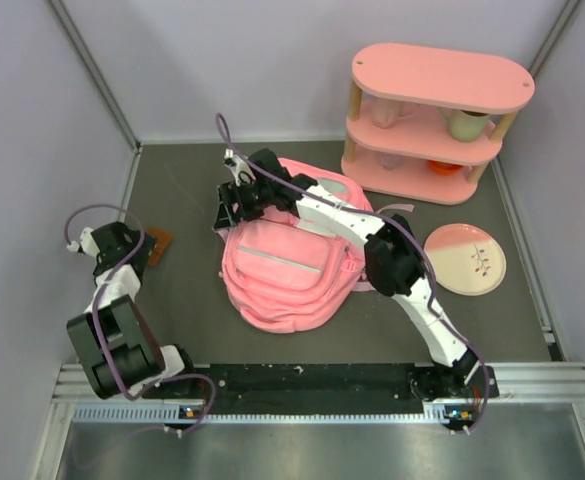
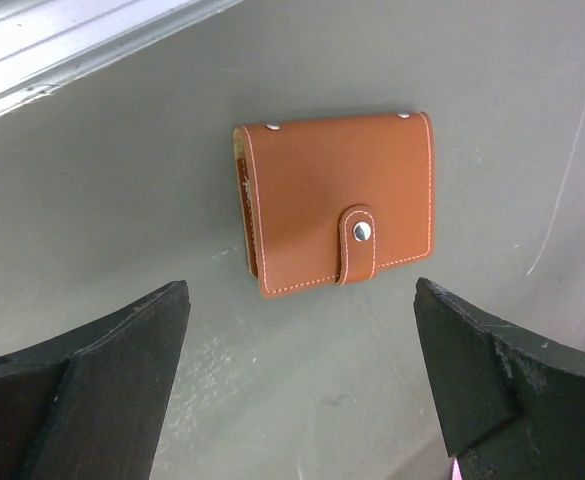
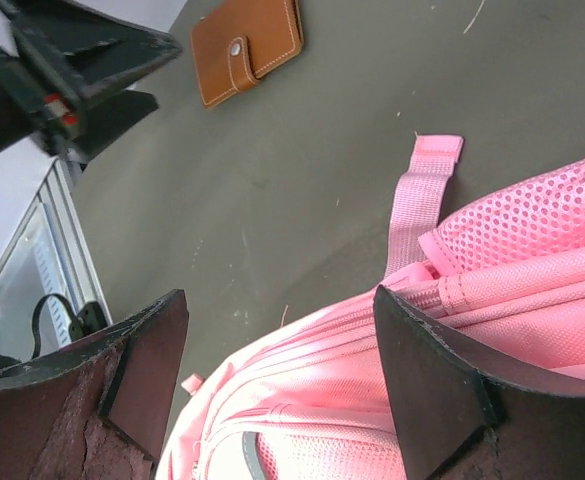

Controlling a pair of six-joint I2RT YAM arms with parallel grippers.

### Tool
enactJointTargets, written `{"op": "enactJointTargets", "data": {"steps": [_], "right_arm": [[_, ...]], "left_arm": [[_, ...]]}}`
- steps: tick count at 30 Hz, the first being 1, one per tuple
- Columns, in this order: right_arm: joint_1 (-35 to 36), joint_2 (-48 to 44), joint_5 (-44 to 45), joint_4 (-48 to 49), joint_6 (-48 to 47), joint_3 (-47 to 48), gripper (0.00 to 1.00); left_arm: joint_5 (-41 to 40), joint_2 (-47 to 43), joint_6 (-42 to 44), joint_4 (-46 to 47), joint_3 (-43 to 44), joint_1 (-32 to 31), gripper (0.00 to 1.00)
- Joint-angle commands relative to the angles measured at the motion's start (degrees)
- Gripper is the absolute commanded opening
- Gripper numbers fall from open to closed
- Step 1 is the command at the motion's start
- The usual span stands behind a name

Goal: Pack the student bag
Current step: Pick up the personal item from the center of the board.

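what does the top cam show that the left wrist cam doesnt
Only the top view: the whole student bag, the pink shelf unit, the plate and the right arm reaching over the bag. Only the left wrist view: the snap clasp and white stitching on the brown wallet. Both: the wallet on the grey table, with the open left gripper near it.

Smooth leather-look wallet; mesh cloth student bag; matt table.

Wallet partly hidden behind left arm, student bag's top under right arm, shelf contents indistinct
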Motion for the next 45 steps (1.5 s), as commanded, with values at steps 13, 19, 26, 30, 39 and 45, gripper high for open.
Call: {"op": "enactJointTargets", "data": {"steps": [13,19,26,30,39,45], "right_arm": [[-6.2,-10.9,-4.4,6.6,3.5,-10.6,0.73],[-8.0,-11.7,-4.5,7.4,4.5,-12.4,0.73],[-8.9,-13.5,-4.0,8.0,4.4,-14.6,0.72],[-9.1,-14.2,-3.6,8.4,4.4,-15.6,0.72],[-9.4,-17.2,-3.5,8.8,4.4,-19.5,0.72],[-10.4,-23.2,-4.4,11.5,5.8,-26.7,0.72]], "left_arm": [[5.9,18.6,5.7,7.4,10.8,0.4,0.86],[5.7,21.3,7.6,7.7,11.2,0.4,0.65],[7.6,24.1,8.2,8.6,12.9,0.5,0.38],[9.5,25.6,8.7,7.7,14.8,0.5,0.19],[14.0,24.3,9.9,8.4,16.2,0.6,0.00],[24.2,15.5,8.9,8.6,14.2,0.5,0.00]]}}
